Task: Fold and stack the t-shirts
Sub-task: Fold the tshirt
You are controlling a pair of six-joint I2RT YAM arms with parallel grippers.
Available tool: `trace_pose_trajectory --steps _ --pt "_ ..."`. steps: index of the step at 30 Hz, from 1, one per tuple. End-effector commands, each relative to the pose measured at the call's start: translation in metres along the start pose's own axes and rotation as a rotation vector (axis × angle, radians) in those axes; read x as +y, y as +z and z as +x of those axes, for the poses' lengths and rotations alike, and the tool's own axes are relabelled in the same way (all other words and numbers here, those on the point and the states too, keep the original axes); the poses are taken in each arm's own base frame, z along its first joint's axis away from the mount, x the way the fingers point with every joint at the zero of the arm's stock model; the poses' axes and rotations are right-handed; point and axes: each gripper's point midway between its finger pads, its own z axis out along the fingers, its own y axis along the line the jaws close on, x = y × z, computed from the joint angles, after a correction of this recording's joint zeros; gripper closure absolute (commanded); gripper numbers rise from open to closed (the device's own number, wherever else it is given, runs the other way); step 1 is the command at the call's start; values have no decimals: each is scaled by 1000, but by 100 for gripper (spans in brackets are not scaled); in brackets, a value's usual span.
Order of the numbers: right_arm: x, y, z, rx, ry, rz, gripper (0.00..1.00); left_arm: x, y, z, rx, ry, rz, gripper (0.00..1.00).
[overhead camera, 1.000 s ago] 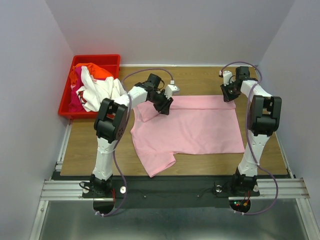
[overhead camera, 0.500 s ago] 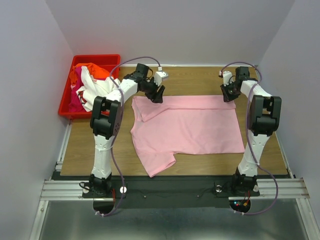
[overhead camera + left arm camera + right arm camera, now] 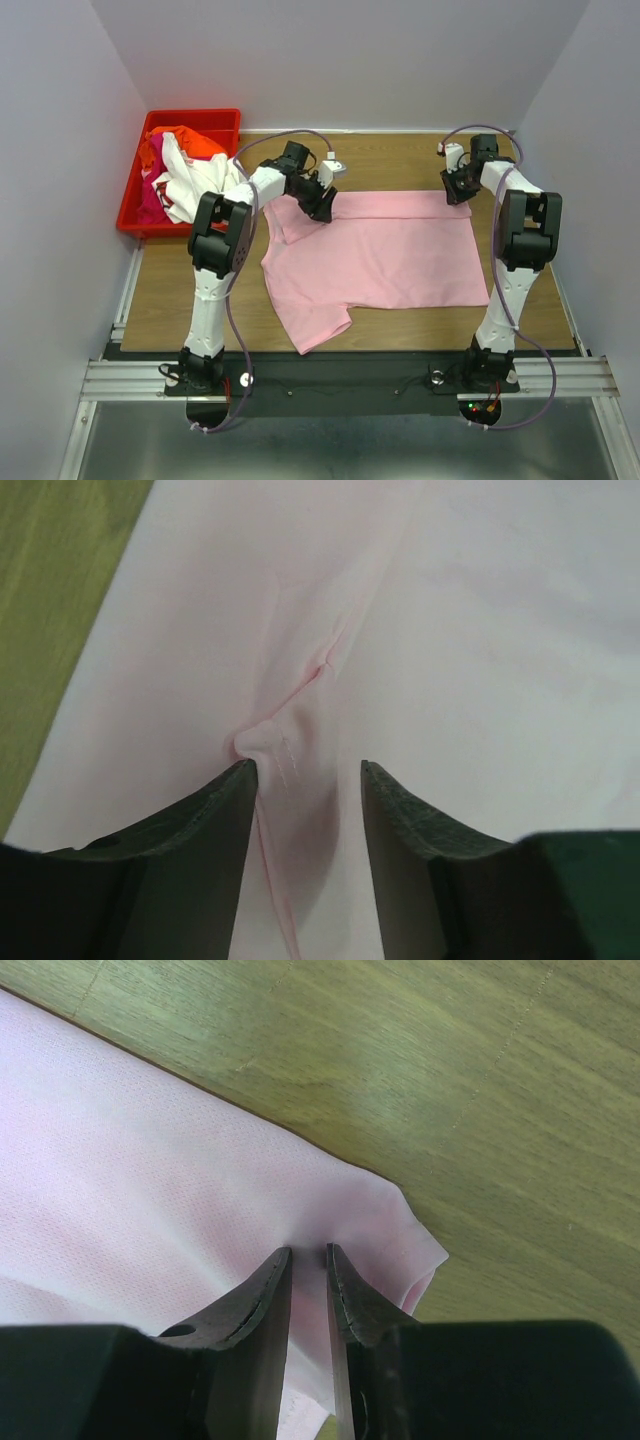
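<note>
A light pink t-shirt (image 3: 380,250) lies spread flat on the wooden table, with a sleeve pointing to the near left. My left gripper (image 3: 318,204) is down near its far edge, well to the right of the far left corner. In the left wrist view my left gripper (image 3: 305,770) is open, with a raised seam ridge of the pink t-shirt (image 3: 480,630) between the fingers, touching the left one. My right gripper (image 3: 455,190) is at the far right corner. In the right wrist view my right gripper (image 3: 308,1252) is slightly open over the pink t-shirt (image 3: 120,1160) just inside the corner.
A red plastic bin (image 3: 128,200) stands at the far left and holds a heap of white (image 3: 185,180), orange-red (image 3: 195,143) and magenta (image 3: 150,205) t-shirts. Bare wood (image 3: 400,160) lies beyond the shirt. Grey walls close in both sides.
My left gripper went up and back off the shirt towards the far left, then came down again on the shirt, well to the right of the far left corner. The right arm and the shirt stayed still.
</note>
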Motion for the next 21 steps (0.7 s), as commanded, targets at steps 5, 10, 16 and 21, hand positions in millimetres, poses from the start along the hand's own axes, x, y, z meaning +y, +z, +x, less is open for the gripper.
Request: trace_pose_trajectory --steps 5,10,16,21 --pt "-4 2 1 9 1 6 74 -51 -19 -12 -12 98 69 55" --pt "-3 2 2 11 2 4 74 -67 -23 -8 -2 130 54 55" --pt "-4 2 4 19 -5 12 75 -76 -23 4 25 146 49 53" --pt "-6 -1 -1 7 -9 16 75 -76 -33 7 8 138 36 53"
